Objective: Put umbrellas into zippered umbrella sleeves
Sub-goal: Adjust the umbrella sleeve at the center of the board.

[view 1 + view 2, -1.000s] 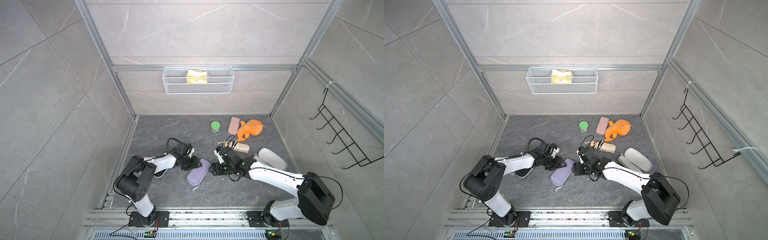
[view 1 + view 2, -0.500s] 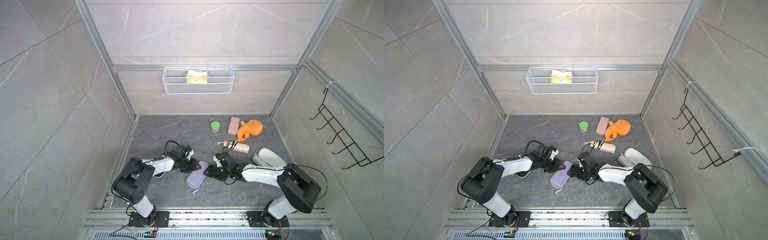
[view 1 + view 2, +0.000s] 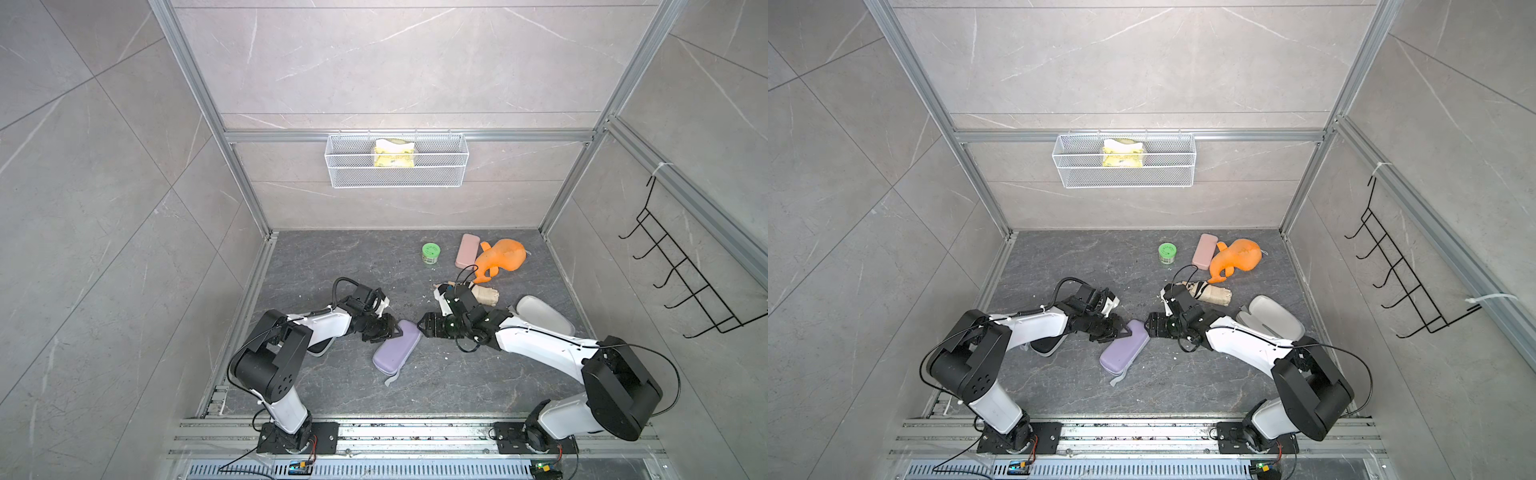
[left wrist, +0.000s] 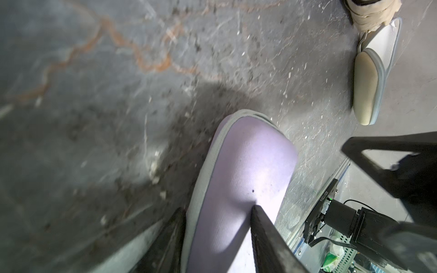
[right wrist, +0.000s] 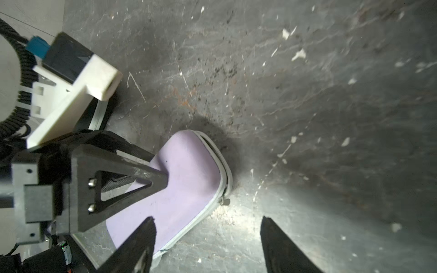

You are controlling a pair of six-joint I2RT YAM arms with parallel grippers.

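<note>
Lilac umbrella sleeve [image 3: 397,349] lay flat on the dark floor [image 3: 332,257] between the two arms, roughly where it had been a second earlier; what had changed was the hold on it. The left gripper [image 3: 390,330], wider a moment before, had drawn in and now pinched the sleeve's far end, one finger on the lilac face and the other against the grey zip edge, as the left wrist view showed; the right gripper [image 5: 208,222] had stayed at that same end with its fingers spread and nothing between them, the zip pull [image 5: 225,202] lying just ahead of them. The zip looked already parted round that end; whether an umbrella lay inside could not be told. By my judgement the sleeve was now braced so that the right arm could work the zip; the beige umbrella [image 3: 484,294] and the open cream sleeve [image 3: 542,318] lay beyond the right arm, not yet paired.
</note>
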